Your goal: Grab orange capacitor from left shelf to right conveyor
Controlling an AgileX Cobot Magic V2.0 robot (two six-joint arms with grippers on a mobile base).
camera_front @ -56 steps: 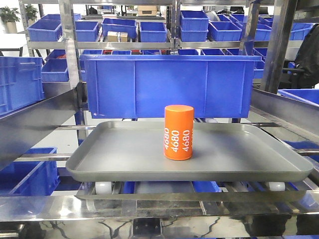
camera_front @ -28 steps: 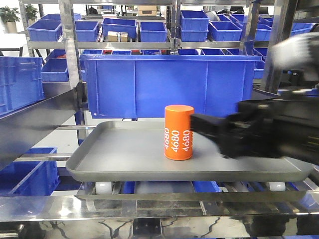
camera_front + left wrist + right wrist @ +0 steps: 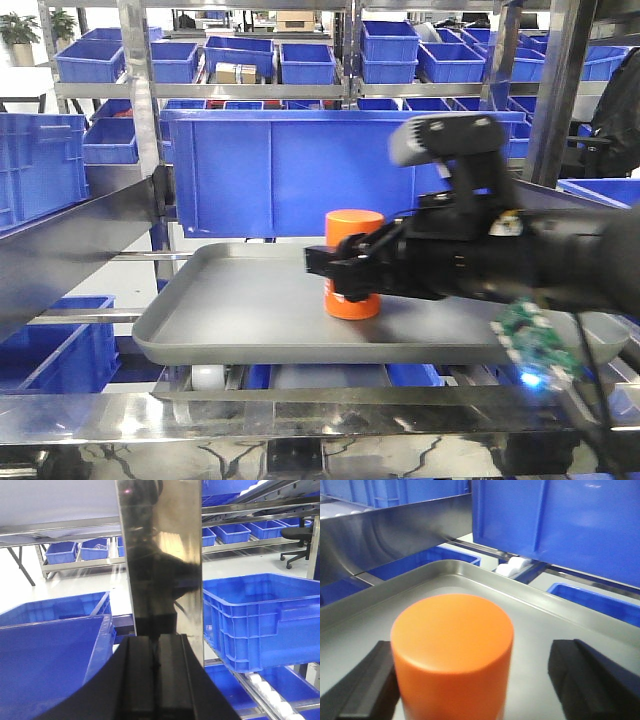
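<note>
The orange capacitor (image 3: 352, 226) stands upright on the grey tray (image 3: 230, 300) of the left shelf (image 3: 135, 100). My right gripper (image 3: 335, 268) reaches in from the right and is open, with a finger on each side of the cylinder. In the right wrist view the orange capacitor (image 3: 452, 650) fills the space between the fingers (image 3: 367, 685). The left one is right against it and the right one stands well apart. My left gripper (image 3: 157, 680) is shut on nothing and faces a steel post (image 3: 160, 555). The right conveyor is out of view.
A large blue bin (image 3: 340, 170) sits just behind the tray, and it stands clear of the far tray rim (image 3: 485, 582). More blue bins (image 3: 300, 60) fill the racks behind. A slanted steel rail (image 3: 70, 250) runs along the left.
My right arm has swept in from the right edge, and its open fingers now straddle the capacitor. The capacitor stands in nearly the same spot on the tray.
</note>
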